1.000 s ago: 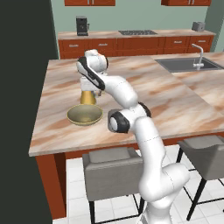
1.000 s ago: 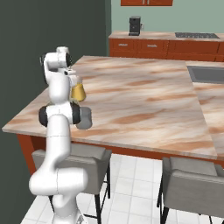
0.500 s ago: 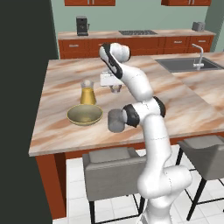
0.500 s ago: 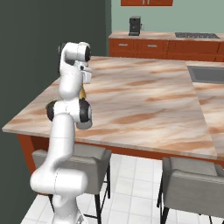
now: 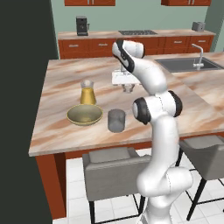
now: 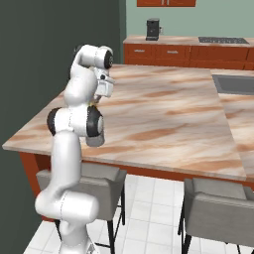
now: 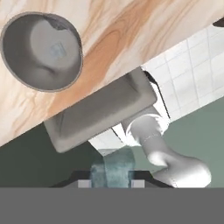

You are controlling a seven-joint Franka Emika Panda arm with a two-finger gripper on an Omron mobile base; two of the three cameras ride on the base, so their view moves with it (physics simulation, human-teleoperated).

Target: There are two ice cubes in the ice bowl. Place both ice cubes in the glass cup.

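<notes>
Now arm swung from over bowl (image 5: 85, 114) out past flask (image 5: 88, 92), toward counter middle. Gripper (image 7: 113, 183) clenched on one ice cube (image 7: 113, 171), pale blue block between fingertips. Means carry leg underway, drop not yet done. Cup (image 7: 42, 51) upright, mouth up, long axis vertical; sits ahead of gripper, off to side, apart. Faint cube-like patch inside cup, can't confirm. Second cube not made out.
</notes>
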